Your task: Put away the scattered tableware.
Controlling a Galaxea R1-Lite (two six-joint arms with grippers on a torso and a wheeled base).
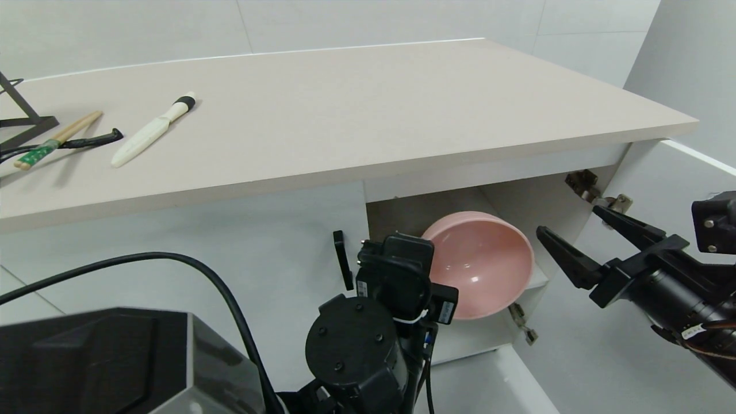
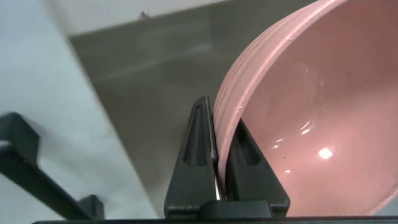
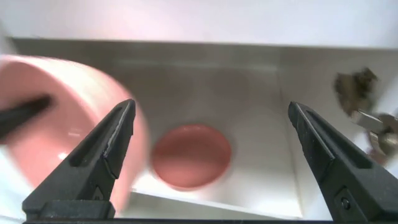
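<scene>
White tiled wall (image 1: 345, 23) behind a beige countertop (image 1: 374, 115) over an open cabinet (image 1: 259, 230)

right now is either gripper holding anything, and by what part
The left gripper pinches the pink bowl by its rim; the right gripper is open, empty.

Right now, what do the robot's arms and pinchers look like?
Both arms are black. The left gripper has two slim, pointed black fingers. The right gripper has two long, tapering black fingers like a beak, with a white label on its wrist. A thick black cable loops beside the left arm.
</scene>
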